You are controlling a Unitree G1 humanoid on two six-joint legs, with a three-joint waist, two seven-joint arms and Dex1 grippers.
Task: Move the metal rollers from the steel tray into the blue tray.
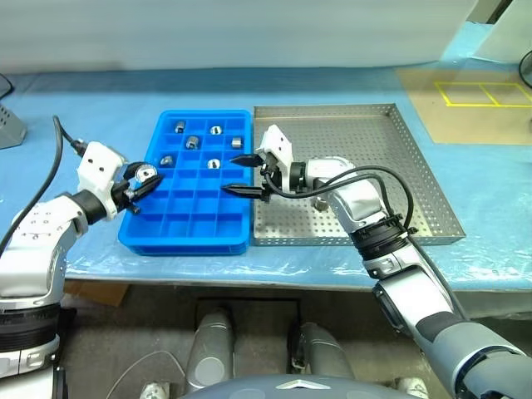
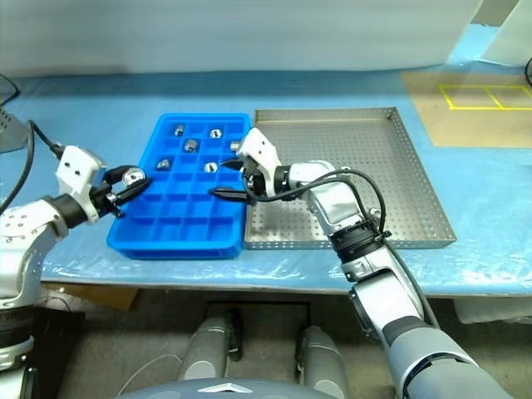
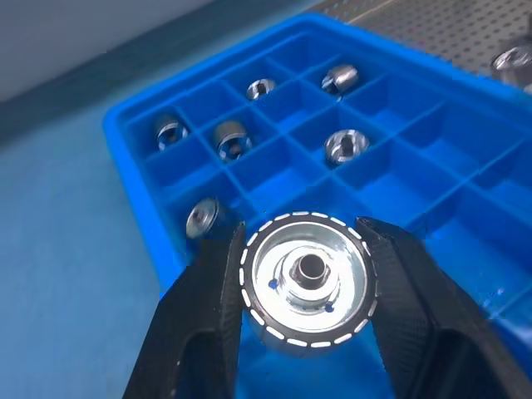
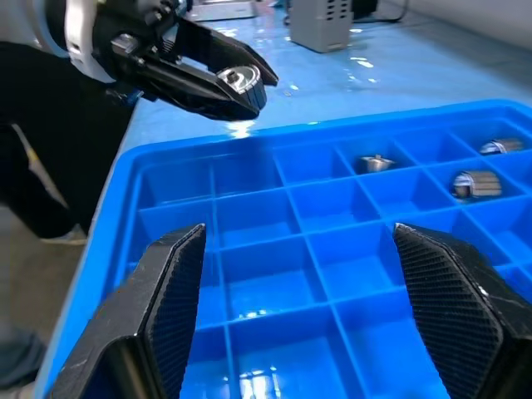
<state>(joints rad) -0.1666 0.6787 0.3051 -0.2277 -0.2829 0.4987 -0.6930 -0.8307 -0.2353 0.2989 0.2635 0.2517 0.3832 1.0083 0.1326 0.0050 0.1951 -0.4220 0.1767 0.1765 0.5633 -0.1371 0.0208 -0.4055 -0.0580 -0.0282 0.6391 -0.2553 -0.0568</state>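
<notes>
No brand, label or legible writing is to be seen anywhere on the things. On the tabletop (image 1: 100, 100) the blue tray (image 1: 193, 230) is set just beside the steel tray (image 1: 432, 187), their long sides touching or nearly so. Six metal rollers (image 1: 192, 141) are counted lying in the blue tray, each in its own compartment, all in the far rows. One further roller (image 3: 309, 278) is pinched between the two black fingers of the left tool (image 1: 146, 184), which is held over the near left edge of the blue tray; in the left wrist view the roller's hollow centre is turned toward the camera. One more roller (image 3: 514, 63) is glimpsed on the perforated floor of the steel tray, near the blue tray's rim. The right tool (image 1: 238, 174) is held over the right side of the blue tray with its fingers spread wide and nothing between them. Yellow taped rectangles (image 1: 485, 93) are seen on the tabletop's far right corner.
</notes>
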